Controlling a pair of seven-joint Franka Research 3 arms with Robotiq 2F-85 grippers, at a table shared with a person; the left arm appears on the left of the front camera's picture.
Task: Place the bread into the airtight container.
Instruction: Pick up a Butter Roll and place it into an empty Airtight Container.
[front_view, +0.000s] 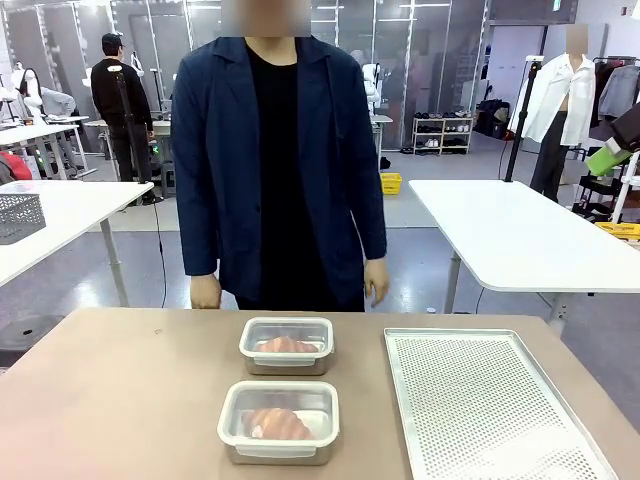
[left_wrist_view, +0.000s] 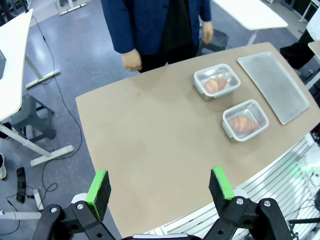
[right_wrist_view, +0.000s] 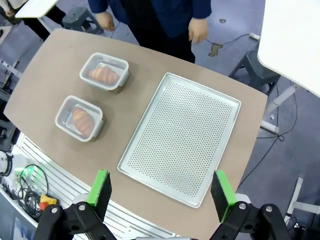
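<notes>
Bread (front_view: 279, 424) lies in both containers (front_view: 279, 421) on the counter (front_view: 120, 400); my left end effector (left_wrist_view: 160, 186) and right end effector (right_wrist_view: 161, 188) gape empty above.

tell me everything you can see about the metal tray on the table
The perforated tray is a flat, rectangular sheet of silvery metal, aluminium by the look of it, with rounded corners and a low raised rim. Its whole floor is covered in fine holes. It lies flat on the brown table, on the robot's right side, beside the two clear containers but apart from them. Nothing lies on it and nothing touches it but the table. In the right wrist view it sits at an angle under that arm.
</notes>
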